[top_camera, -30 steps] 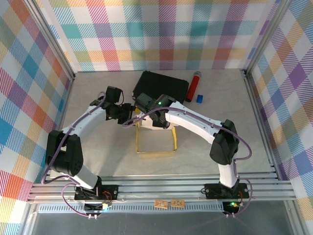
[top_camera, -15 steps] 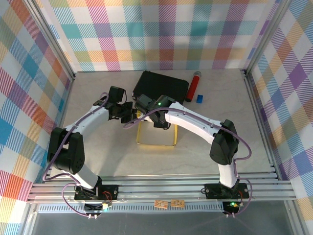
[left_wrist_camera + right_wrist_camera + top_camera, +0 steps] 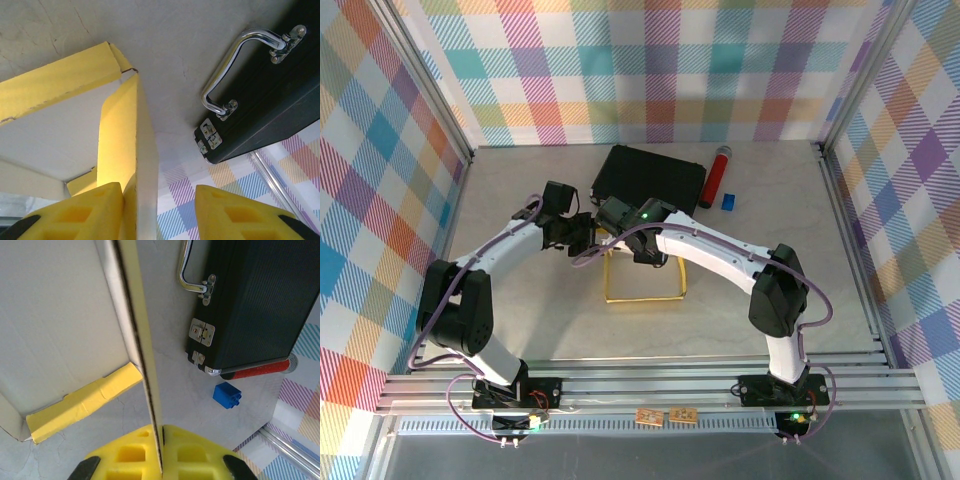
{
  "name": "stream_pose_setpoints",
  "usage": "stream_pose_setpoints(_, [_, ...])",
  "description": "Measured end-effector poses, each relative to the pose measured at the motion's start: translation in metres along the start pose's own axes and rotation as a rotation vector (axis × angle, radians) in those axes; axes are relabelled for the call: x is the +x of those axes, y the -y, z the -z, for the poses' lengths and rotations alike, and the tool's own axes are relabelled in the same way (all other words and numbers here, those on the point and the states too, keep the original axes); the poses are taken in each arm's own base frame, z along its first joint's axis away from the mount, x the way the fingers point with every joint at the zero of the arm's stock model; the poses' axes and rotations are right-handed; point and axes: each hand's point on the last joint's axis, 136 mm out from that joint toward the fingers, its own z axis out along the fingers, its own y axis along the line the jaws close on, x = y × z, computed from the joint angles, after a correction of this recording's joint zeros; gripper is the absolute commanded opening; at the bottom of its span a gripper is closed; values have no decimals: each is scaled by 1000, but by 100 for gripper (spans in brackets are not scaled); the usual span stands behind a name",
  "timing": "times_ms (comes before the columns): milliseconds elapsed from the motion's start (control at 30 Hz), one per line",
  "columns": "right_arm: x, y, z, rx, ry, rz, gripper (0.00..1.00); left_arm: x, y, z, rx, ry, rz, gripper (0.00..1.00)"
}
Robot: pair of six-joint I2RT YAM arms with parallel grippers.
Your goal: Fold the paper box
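Observation:
The paper box [image 3: 642,297] is a bright yellow open frame with whitish inner faces, standing mid-table just in front of the black case. My right gripper [image 3: 646,252] is at its back edge, and in the right wrist view it [image 3: 161,452] is shut on one thin upright wall of the paper box [image 3: 131,305]. My left gripper [image 3: 588,236] is at the back left corner. In the left wrist view it [image 3: 160,215] is open. A wall of the paper box [image 3: 131,145] stands between its jaws, against the left finger [image 3: 97,210] and clear of the right one.
A black hard case [image 3: 650,178] with a metal handle [image 3: 230,65] lies right behind the box. A red cylinder [image 3: 717,178] and a small blue brick [image 3: 729,201] lie to the case's right. Plaid walls and metal rails enclose the table.
The box's near edge has shifted back toward the case. My left gripper has sunk a little at the box's back left corner. The right gripper keeps its hold.

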Motion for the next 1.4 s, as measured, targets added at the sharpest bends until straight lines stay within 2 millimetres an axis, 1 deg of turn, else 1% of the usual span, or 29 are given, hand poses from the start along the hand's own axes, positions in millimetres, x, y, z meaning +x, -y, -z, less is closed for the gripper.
stream_pose_setpoints(33, [0, 0, 0, 2, -1, 1, 0, 0, 0, 0, 2, -2, -1, 47])
stream_pose_setpoints(100, [0, 0, 0, 4, -2, 2, 0, 1, 1, 0, 4, -5, -4, 49])
stream_pose_setpoints(233, [0, 0, 1, 5, -2, 3, 0, 2, 1, -1, 4, -7, -5, 49])
stream_pose_setpoints(367, [1, 0, 1, 3, -5, 4, 0, 3, 2, -1, 11, -9, 0, 31])
stream_pose_setpoints(467, [2, -1, 1, 2, -8, 2, 0, 5, 8, -1, 32, -16, -5, 17])
stream_pose_setpoints(567, [2, -1, 0, 1, -8, -10, 0, 6, 14, -1, 56, -19, -2, 1])
stream_pose_setpoints(800, [3, 1, -1, 1, -12, -30, 0, 7, 23, -3, 102, -30, -3, 0])
stream_pose_setpoints(933, [7, 3, -4, -2, -21, -56, 0, 6, 19, -10, 116, -45, 9, 0])
stream_pose_setpoints(967, [7, 3, -5, -4, -23, -68, 3, 6, 18, -11, 119, -47, 10, 0])
stream_pose_setpoints(1067, [8, 1, -7, -23, -25, -113, 21, 6, 21, -13, 141, -55, 3, 0])
stream_pose_setpoints(1100, [3, 0, -6, -36, -1, -146, 26, 10, 21, -13, 143, -74, -3, 0])
stream_pose_setpoints(1133, [-4, 2, -5, -42, 25, -178, 30, 15, 20, -15, 142, -91, -12, 0])
stream_pose_setpoints(1200, [-15, 6, 2, -64, 82, -261, 37, 27, 16, -18, 136, -131, -39, 0])
stream_pose_setpoints(1267, [-19, 11, 9, -89, 125, -344, 42, 32, 13, -20, 130, -153, -50, 0])
stream_pose_setpoints(1333, [-19, 12, 17, -128, 160, -419, 47, 35, 11, -21, 123, -167, -53, 0])
stream_pose_setpoints(1400, [-15, 19, 33, -167, 209, -531, 54, 35, 10, -21, 122, -168, -53, 0])
